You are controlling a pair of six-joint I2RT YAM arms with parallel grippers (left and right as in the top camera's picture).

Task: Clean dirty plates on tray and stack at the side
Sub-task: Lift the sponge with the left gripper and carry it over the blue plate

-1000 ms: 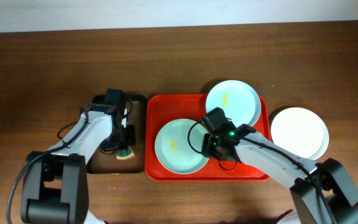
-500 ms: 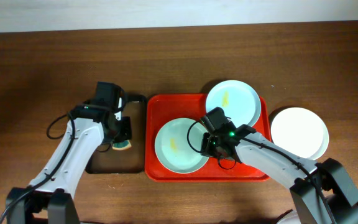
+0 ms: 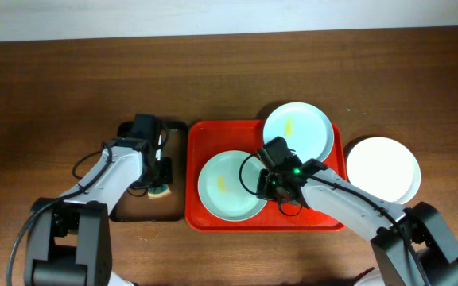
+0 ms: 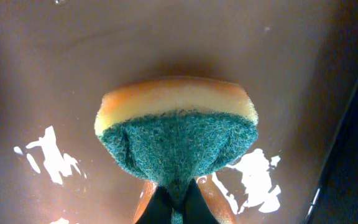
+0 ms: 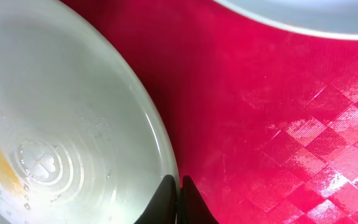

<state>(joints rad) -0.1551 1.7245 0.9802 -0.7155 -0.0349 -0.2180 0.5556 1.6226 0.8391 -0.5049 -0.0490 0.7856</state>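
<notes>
The left arm (image 3: 111, 168) and the right arm (image 3: 348, 199) were built alike: white, rounded link shells between black joint housings, each joined to a dark grey, boxy arm link. A thin black cable (image 3: 78, 168) looped free beside each forearm. A small green light (image 3: 295, 169) glowed on the right wrist housing. The fingertips (image 4: 160, 211) (image 5: 191, 205) were black and narrow, possibly rubber-faced.

Left claw (image 4: 176, 202), sponge (image 4: 176, 130) back down
</notes>
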